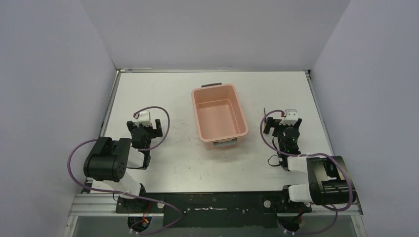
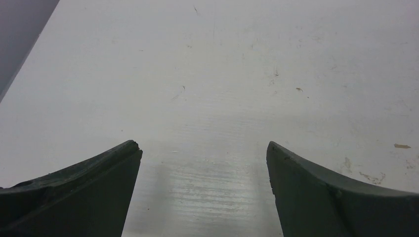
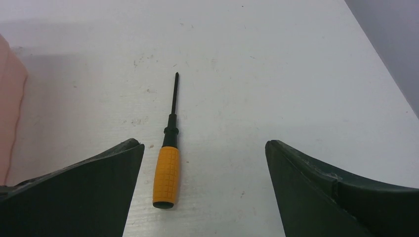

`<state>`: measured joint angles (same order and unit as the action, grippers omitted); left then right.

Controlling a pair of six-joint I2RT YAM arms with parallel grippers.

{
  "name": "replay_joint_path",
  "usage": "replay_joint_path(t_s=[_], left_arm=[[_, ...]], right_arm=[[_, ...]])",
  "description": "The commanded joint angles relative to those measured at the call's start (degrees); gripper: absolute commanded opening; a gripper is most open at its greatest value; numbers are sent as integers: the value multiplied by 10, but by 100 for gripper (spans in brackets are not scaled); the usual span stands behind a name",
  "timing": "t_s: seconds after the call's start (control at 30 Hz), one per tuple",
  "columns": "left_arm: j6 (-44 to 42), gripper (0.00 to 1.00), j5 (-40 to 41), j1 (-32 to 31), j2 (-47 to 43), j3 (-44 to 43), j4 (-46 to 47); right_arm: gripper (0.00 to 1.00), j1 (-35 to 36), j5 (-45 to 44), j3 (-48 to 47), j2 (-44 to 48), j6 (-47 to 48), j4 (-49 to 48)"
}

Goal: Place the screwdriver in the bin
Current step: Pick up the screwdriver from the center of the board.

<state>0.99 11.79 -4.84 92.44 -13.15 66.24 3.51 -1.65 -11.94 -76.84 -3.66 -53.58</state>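
The screwdriver point(image 3: 166, 173) lies flat on the white table, with its orange handle near me and its thin black shaft pointing away. My right gripper point(image 3: 203, 145) is open and hangs just above it. The handle lies between the fingers, close to the left finger point(image 3: 89, 187) and apart from it. In the top view only the shaft point(image 1: 265, 112) shows, ahead of the right gripper point(image 1: 278, 124). The salmon-pink bin point(image 1: 220, 118) stands empty at the table's middle, left of the right gripper. My left gripper point(image 1: 145, 129) is open and empty over bare table, as the left wrist view point(image 2: 203, 145) also shows.
The bin's pink wall point(image 3: 10, 98) shows at the left edge of the right wrist view. Grey enclosure walls point(image 1: 346, 74) surround the table on three sides. Purple cables point(image 1: 79, 148) loop beside each arm.
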Motion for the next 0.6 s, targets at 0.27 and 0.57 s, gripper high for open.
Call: replay_joint_path(t_s=[0.27,0.57], left_arm=[[4,97,2,-2,-2,-13,32],[5,97,2,-2,-2,-14,32]], right_arm=[[100,4,11,-21,-7,0,-17],[100,5,-3,-24,-3,-6,-6]])
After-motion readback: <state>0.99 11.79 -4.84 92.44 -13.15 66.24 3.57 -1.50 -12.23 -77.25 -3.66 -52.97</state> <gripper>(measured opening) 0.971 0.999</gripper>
